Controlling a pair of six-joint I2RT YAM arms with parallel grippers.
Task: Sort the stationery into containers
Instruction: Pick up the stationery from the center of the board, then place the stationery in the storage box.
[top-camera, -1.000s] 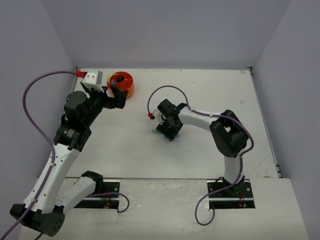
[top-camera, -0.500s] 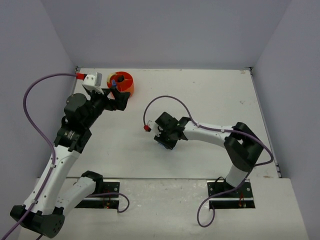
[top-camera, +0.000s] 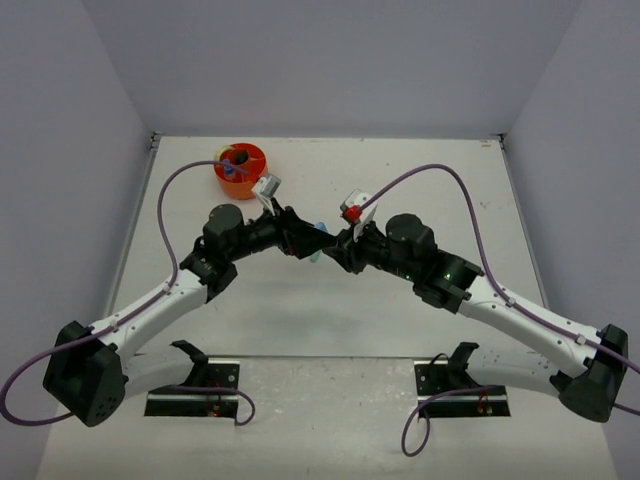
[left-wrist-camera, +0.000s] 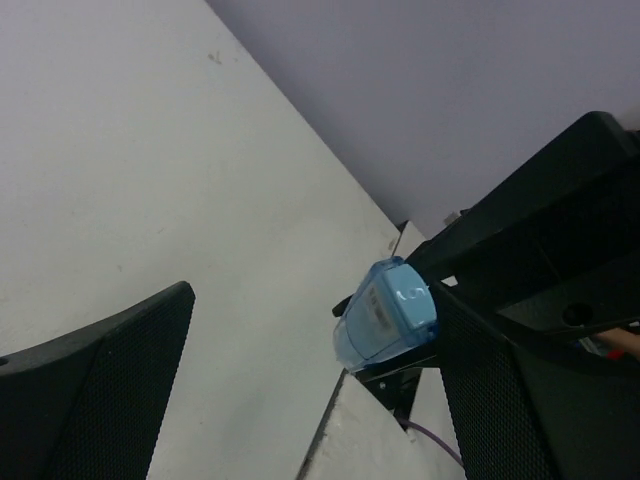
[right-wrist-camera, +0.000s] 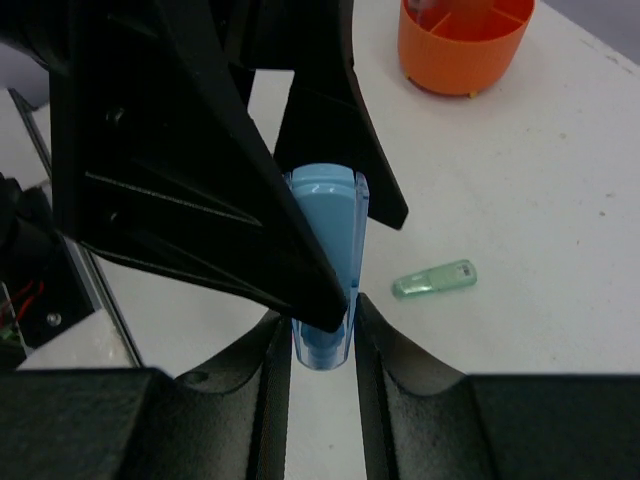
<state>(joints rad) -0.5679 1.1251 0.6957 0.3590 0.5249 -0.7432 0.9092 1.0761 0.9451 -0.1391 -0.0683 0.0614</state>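
Topcam: left gripper and right gripper meet mid-frame; orange organiser upper left.
Left wrist: jaws apart, straddling blue piece, centre-right.
Right wrist: right gripper clamped on it, bottom centre.
Risk: right releasing before left closes drops it.

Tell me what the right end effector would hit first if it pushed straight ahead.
Most likely the left end effector, directly ahead with its open fingers flanking the blue piece the right end effector holds; depth is hard to judge.

A white table sits enclosed by plain lilac-grey walls on three sides.
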